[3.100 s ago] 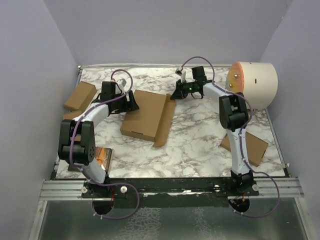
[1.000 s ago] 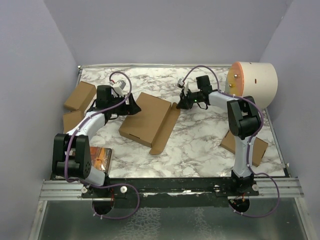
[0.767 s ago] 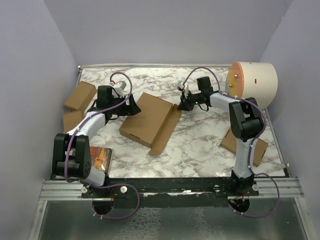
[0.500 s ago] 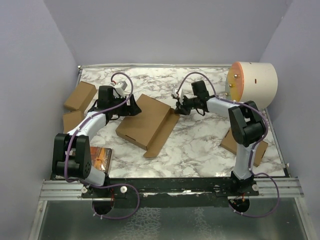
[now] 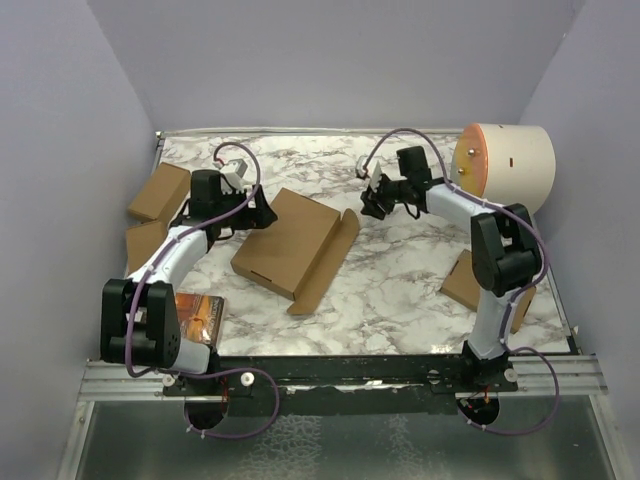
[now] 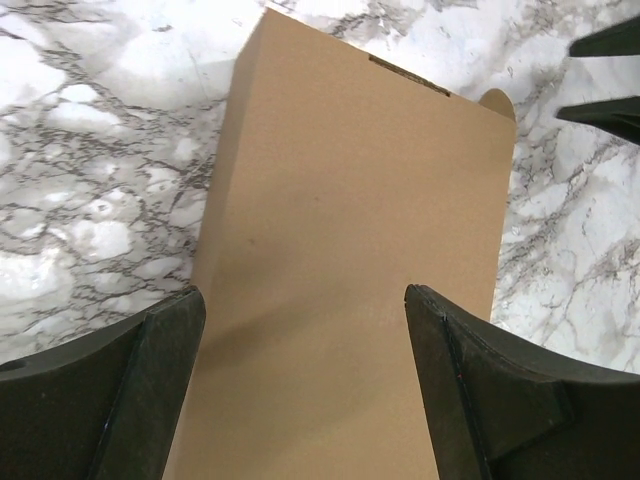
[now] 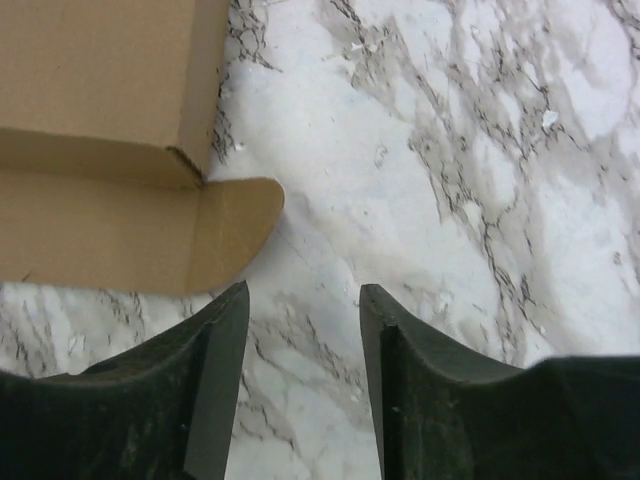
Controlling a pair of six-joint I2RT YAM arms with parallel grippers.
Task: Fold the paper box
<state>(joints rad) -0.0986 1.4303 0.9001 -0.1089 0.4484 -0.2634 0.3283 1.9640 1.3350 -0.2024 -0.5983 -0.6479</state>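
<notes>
Hovering over paper box [image 6: 360,180]: left gripper [image 6: 302,300] spread | right gripper [image 7: 302,292] parted, apparently empty

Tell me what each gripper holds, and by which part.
Nothing is held. The left gripper hangs with jaws wide open above the paper box; the right gripper, jaws open, is over bare table beside the box's rounded tab.

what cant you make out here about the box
Top view: left gripper tips, hidden under its own body; contact with the paper box unclear.
Left wrist view: box's near end, cut off by the bottom edge.
Right wrist view: most of the box, cut off by the left edge.
Top view: small cardboard box, partly behind the right arm.
</notes>
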